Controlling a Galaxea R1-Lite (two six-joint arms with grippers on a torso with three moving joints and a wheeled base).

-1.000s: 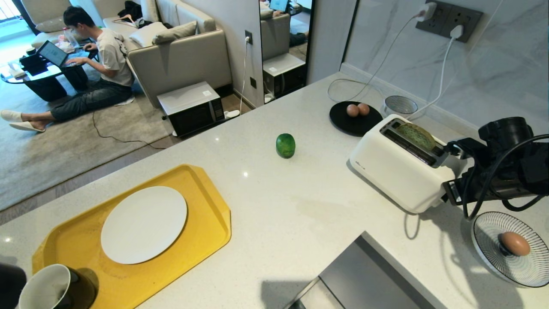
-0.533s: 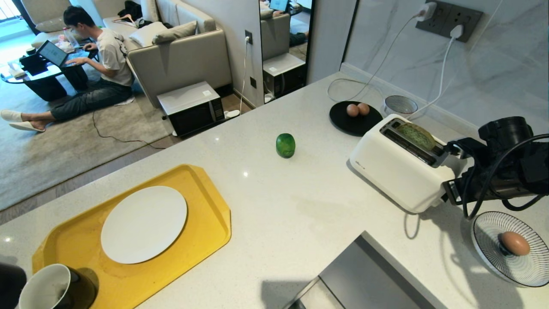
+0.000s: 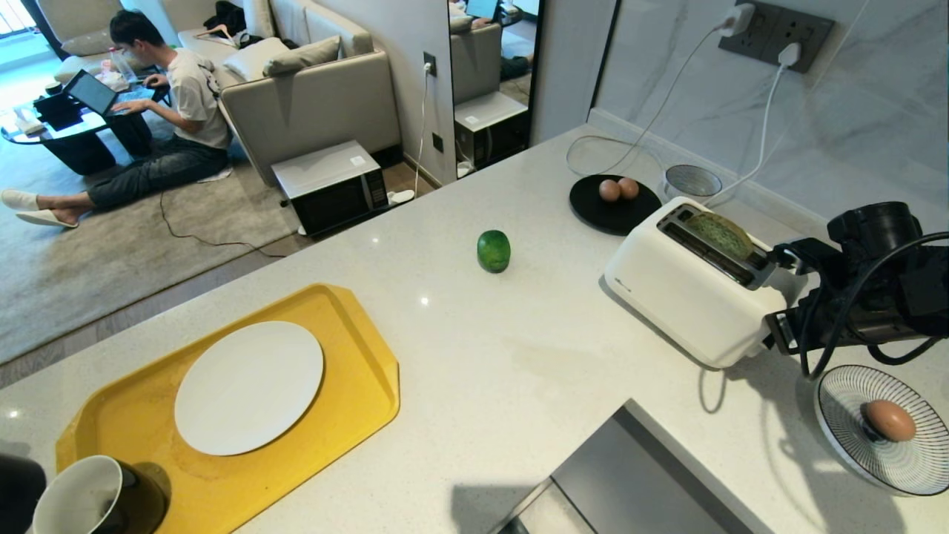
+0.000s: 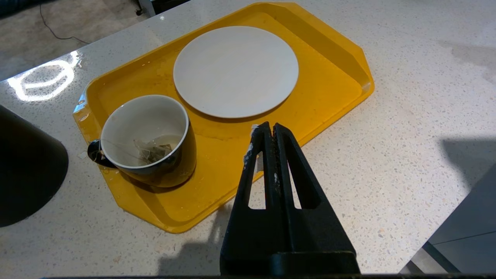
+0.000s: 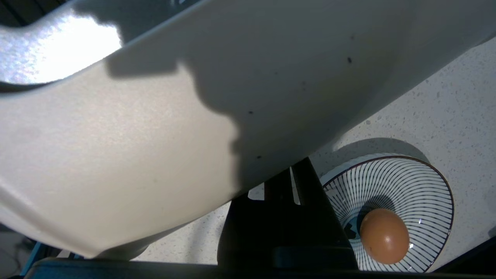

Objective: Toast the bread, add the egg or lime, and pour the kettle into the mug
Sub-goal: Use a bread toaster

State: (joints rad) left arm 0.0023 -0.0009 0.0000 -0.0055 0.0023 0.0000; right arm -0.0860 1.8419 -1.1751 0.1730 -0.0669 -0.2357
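Both grippers are seen clenched and empty, the right gripper (image 5: 285,174) pressed against the toaster (image 3: 693,293) end where the bread (image 3: 718,233) sits, the left gripper (image 4: 269,133) above the tray (image 4: 337,58).

White speckled counter (image 3: 519,371), on it a yellow tray (image 3: 356,386), a lime (image 3: 494,251), a white toaster (image 3: 689,297), a black plate (image 3: 612,211), a striped dish (image 3: 852,434), a ribbed cup (image 3: 691,182), white cables (image 3: 593,148)
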